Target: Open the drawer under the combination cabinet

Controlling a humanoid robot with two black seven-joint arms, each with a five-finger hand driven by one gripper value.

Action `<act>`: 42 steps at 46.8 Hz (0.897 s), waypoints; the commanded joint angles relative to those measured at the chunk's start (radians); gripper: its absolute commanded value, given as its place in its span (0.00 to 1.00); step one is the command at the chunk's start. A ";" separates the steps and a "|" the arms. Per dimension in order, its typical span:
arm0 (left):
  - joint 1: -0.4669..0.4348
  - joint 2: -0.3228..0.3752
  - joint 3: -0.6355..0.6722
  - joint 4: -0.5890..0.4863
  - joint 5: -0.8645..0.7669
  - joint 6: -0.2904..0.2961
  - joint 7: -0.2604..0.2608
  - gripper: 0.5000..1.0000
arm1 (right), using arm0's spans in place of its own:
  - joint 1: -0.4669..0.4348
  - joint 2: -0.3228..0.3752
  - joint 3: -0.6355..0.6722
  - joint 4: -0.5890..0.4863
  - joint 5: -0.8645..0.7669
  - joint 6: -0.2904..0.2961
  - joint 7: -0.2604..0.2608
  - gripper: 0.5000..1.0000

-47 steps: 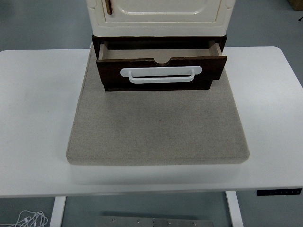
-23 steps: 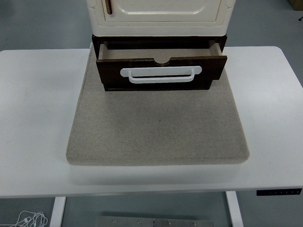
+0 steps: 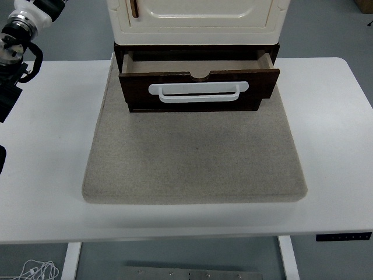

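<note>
High head view, down over table [image 3: 52, 192]

The dark brown wooden drawer [image 3: 198, 87] sits pulled partway out from the base under the cream combination cabinet [image 3: 195, 20], its front panel facing the table's near edge. 1 white bar handle [image 3: 198, 92] runs horizontally across the front, below a small curved notch in the panel's top edge.
</note>
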 commanded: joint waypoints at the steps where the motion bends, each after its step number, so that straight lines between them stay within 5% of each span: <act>1: 0.016 -0.015 -0.035 0.000 0.000 -0.010 -0.005 1.00 | 0.001 0.000 0.000 0.000 0.000 -0.003 0.000 0.85; 42: 0.075 -0.106 -0.071 0.045 -0.016 -0.035 -0.040 1.00 | 0.000 0.000 0.000 0.000 0.002 -0.005 0.000 0.86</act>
